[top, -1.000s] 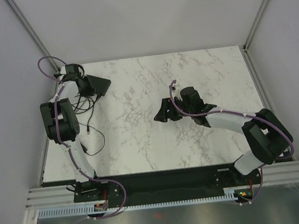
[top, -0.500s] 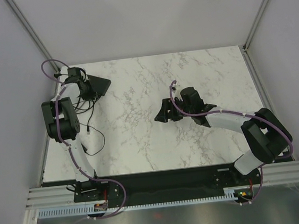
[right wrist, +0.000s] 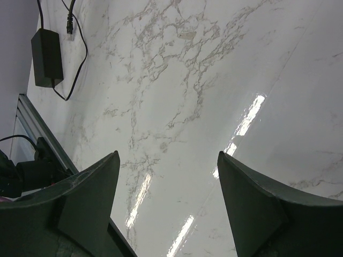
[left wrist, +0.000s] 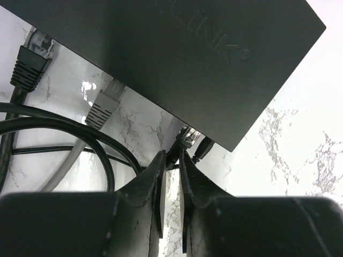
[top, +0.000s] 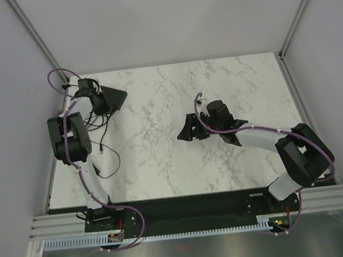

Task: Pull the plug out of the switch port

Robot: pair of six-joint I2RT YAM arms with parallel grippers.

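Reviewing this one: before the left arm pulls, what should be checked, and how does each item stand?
1. Aim: left end effector at the clear plug on the switch edge: ok.
2. Grip: firm pinch on that plug: cannot tell; fingers nearly closed, contact hidden.
3. Neighbours: grey plug and black plug outside the fingers: ok.
4. Clearance: round connector free of the fingers: cannot tell.
5. Bracing: switch held against the pull: not ok; right end effector open, empty, far from it.
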